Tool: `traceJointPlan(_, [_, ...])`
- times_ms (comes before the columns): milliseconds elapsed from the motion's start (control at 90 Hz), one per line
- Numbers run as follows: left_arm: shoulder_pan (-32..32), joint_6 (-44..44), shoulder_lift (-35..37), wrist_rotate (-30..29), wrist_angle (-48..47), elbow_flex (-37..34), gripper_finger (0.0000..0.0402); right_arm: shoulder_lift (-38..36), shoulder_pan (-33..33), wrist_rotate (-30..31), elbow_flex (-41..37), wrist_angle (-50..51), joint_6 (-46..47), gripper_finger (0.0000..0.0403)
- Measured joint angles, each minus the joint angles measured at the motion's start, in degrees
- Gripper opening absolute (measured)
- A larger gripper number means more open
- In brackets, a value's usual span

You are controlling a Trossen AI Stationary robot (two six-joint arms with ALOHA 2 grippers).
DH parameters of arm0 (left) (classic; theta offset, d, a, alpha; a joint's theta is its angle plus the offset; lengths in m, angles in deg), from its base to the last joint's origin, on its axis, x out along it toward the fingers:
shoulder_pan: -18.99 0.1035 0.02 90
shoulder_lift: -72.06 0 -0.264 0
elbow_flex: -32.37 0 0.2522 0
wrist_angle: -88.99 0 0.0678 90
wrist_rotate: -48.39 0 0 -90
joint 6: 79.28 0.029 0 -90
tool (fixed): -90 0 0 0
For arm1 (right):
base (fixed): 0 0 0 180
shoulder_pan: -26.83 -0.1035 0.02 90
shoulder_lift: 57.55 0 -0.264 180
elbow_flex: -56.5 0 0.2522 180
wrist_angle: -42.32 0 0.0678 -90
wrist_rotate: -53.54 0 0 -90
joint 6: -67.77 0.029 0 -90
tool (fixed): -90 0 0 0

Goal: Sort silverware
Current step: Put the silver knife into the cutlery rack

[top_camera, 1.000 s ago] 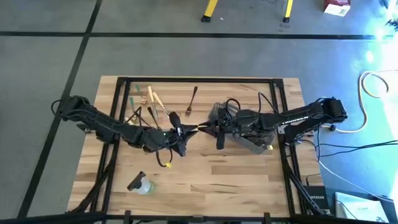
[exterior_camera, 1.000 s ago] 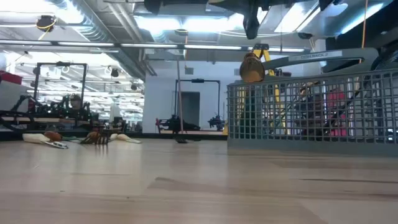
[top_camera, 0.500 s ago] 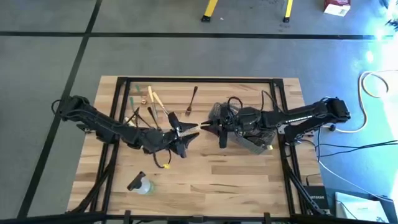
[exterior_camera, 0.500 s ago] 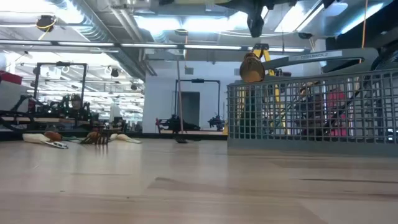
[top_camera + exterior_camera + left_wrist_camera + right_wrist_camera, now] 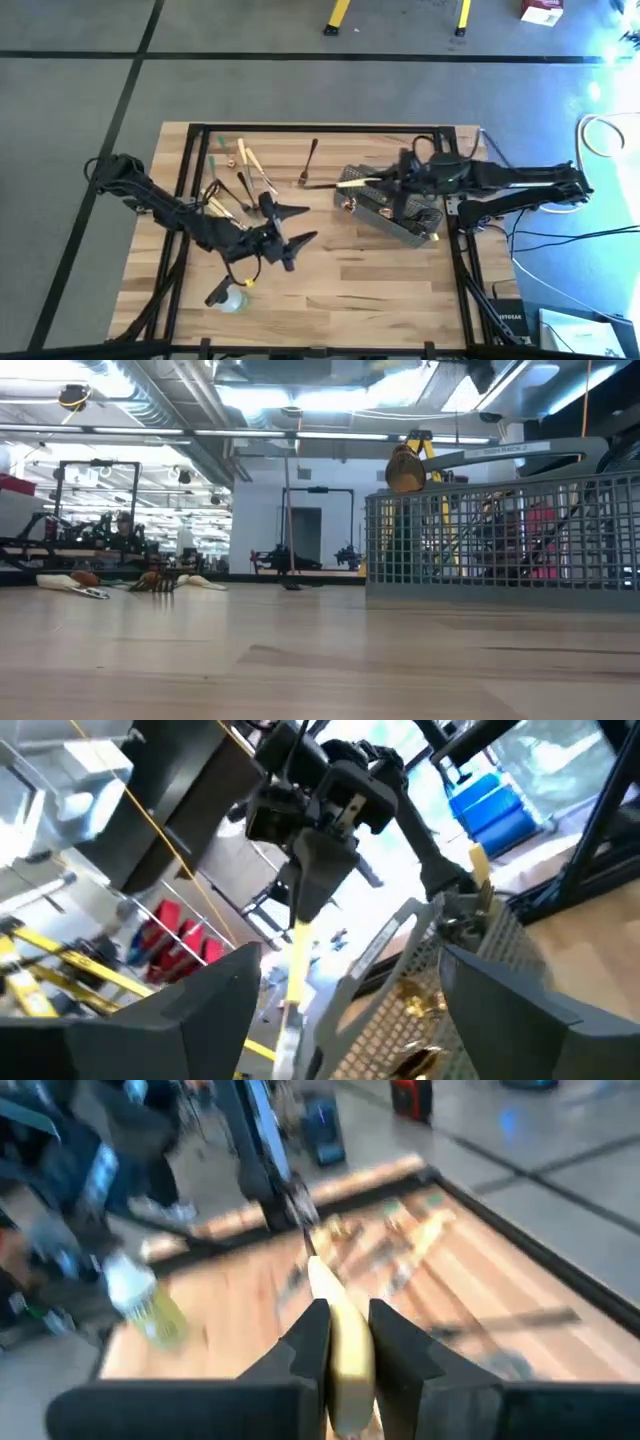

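The right gripper [image 5: 385,180] is clamped on a tan utensil [image 5: 354,181], held above the grey basket [image 5: 400,215] at the table's right. The utensil's long axis runs left to right, its free end pointing left toward the table's middle; the right wrist view shows it pinched between the fingers [image 5: 305,1342]. The left gripper [image 5: 295,225] spreads wide and empty near the table's middle. More silverware [image 5: 240,175] lies scattered at the far left. The low view hides both grippers.
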Motion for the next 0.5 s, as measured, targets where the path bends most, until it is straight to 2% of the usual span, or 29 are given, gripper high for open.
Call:
traceJointPlan(200, [-1.4, -3.4, 0.0, 0.0, -1.5, 0.0, 0.0287, -6.1, 0.0, -0.1, 8.7, 19.6, 0.7, 0.003])
traceJointPlan(356, [-1.4, -3.7, 0.0, 0.0, -1.9, 0.0, 0.0287, -7.4, 0.0, 5.2, 18.3, 36.8, 0.8, 0.003])
traceJointPlan(422, [-1.4, -4.0, 0.0, 0.0, -1.9, 0.0, 0.0287, -7.4, 0.0, 7.0, 21.6, 42.1, 2.3, 0.003])
traceJointPlan(500, [-1.4, -4.9, 0.0, 0.0, -2.7, 0.0, 0.0287, -7.4, 0.0, 6.3, 23.9, 45.5, 3.9, 0.003])
